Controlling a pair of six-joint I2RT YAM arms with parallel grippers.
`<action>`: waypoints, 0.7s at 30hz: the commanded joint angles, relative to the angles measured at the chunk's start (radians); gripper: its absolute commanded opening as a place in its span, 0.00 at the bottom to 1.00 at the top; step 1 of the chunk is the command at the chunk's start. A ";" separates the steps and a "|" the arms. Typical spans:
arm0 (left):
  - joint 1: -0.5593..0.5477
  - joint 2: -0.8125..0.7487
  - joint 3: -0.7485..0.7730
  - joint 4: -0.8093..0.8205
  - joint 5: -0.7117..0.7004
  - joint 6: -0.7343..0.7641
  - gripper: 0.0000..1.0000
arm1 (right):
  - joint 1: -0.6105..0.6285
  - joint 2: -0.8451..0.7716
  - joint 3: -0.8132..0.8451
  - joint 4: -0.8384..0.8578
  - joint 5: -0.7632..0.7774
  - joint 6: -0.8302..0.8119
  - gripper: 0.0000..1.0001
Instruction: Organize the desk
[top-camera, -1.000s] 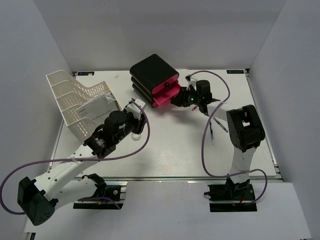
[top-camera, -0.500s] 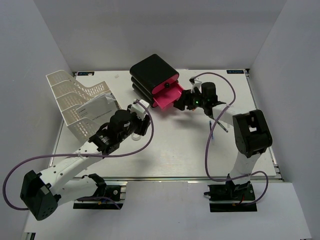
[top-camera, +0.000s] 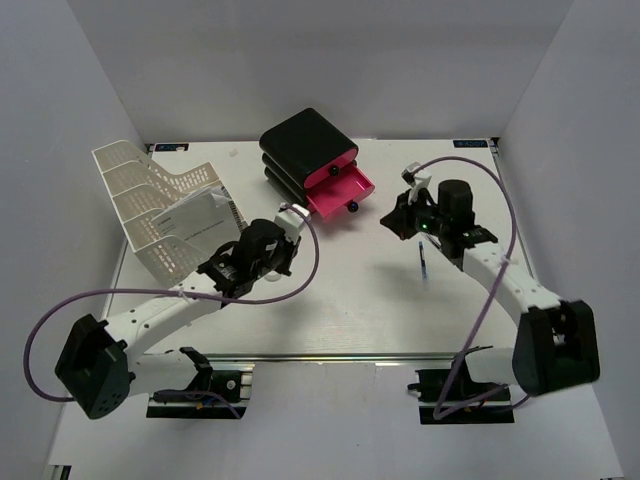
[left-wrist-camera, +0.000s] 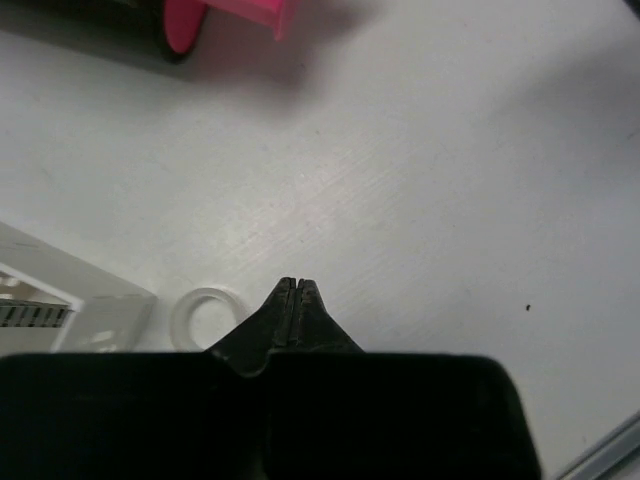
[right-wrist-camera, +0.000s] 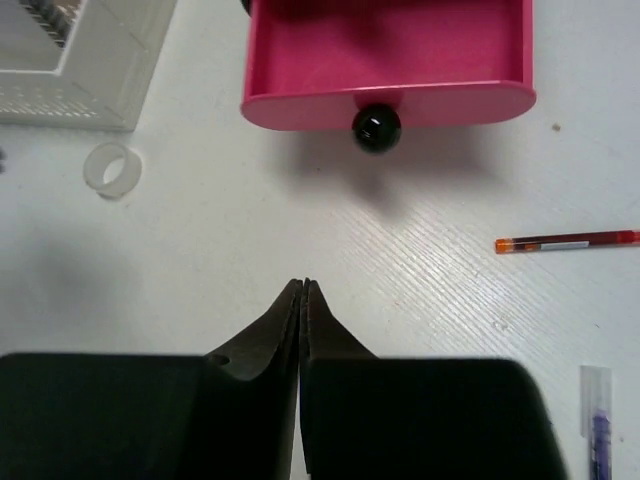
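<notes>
Left gripper (left-wrist-camera: 293, 284) and right gripper (right-wrist-camera: 303, 286) fingers together, empty; red pen (right-wrist-camera: 567, 241) on the desk (top-camera: 340, 300) looks light, slippery: pinch mid-barrel

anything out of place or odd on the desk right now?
The pink drawer hangs open, and what shows of it is empty. Loose on the desk: a red pen, a blue pen, a clear ring. The drawer unit sits skewed to the desk edges. No spill or damage visible.

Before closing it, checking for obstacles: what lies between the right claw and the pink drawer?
Only bare desk, in the right wrist view; the red pen lies aside.
</notes>
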 joint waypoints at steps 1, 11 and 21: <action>-0.014 0.053 0.027 -0.018 0.030 -0.083 0.00 | -0.018 -0.105 -0.057 -0.119 -0.015 -0.034 0.00; -0.034 0.285 0.228 -0.329 -0.086 -0.356 0.41 | -0.103 -0.180 -0.067 -0.228 -0.364 -0.140 0.54; -0.054 0.467 0.354 -0.478 -0.358 -0.406 0.49 | -0.172 -0.326 -0.082 -0.253 -0.323 -0.169 0.55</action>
